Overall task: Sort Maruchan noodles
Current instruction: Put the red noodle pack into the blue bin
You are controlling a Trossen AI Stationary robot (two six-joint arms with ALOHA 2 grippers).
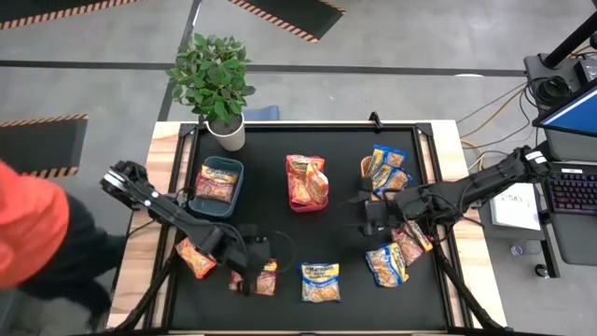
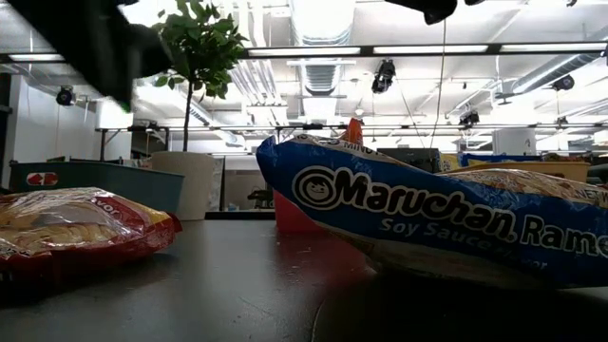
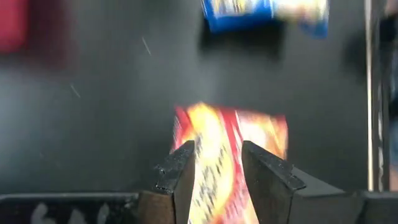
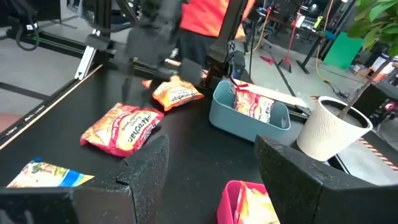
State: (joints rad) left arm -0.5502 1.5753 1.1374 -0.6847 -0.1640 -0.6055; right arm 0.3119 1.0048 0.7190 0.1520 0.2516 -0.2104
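**Sorting partly done**

The left claw [image 1: 254, 273] hovers open over a red-pink Maruchan packet [image 1: 266, 277] at the desk's [image 1: 280, 168] near edge. The teal bin [image 1: 224, 201] and red bin [image 1: 297, 206] hold packets; several lie loose. The right claw [image 1: 366, 213] hovers wide, empty.

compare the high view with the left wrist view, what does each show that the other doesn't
Only the high view shows the potted plant, the teal bin, the whole red bin, both arms, and the right gripper hanging empty, jaws open, over the mat. Only the left wrist view shows the left gripper's jaws open above a red-pink packet. Both views show that packet near the mat's front edge and a blue-and-yellow packet lying beside it, along with the black mat.
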